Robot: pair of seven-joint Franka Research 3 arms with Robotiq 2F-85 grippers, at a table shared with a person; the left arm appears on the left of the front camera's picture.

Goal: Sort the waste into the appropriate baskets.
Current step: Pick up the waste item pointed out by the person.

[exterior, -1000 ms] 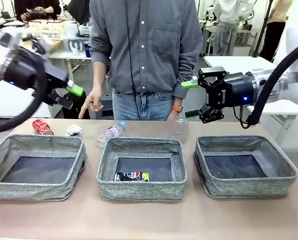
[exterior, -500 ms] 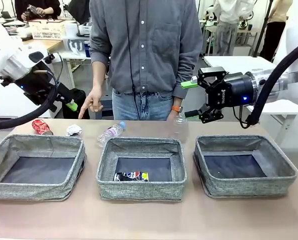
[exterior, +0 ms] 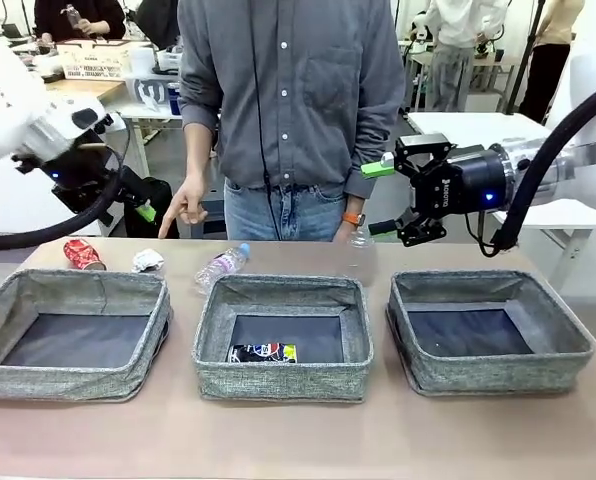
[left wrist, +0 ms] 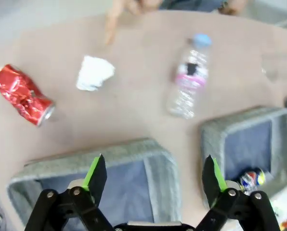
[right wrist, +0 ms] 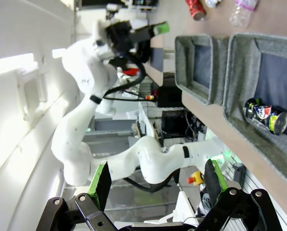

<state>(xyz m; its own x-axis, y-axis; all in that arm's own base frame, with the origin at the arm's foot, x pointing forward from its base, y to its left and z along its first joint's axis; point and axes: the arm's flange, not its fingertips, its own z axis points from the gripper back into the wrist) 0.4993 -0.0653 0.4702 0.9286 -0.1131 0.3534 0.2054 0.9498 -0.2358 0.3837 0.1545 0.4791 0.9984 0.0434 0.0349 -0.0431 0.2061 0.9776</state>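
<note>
1. My left gripper [left wrist: 154, 168] has its jaws spread wide with nothing between them. It hangs in the air, up and off to the left of the middle basket [exterior: 283, 382].
2. My right gripper [exterior: 381, 197] is spread just as wide and holds nothing, in the air beyond that basket's far right corner.
3. The flattened dark printed can [exterior: 263, 352] lies inside the middle basket, against its near wall.
4. The clear blue-capped plastic bottle [exterior: 222, 265] lies behind its far left corner. Farther left are the crumpled white paper wad [exterior: 149, 261] and then the crushed red can [exterior: 82, 253].
5. Another clear plastic bottle [exterior: 358, 250] stands just behind its far right corner.
6. The left basket [exterior: 73, 378] and right basket [exterior: 490, 372] flank it.
</note>
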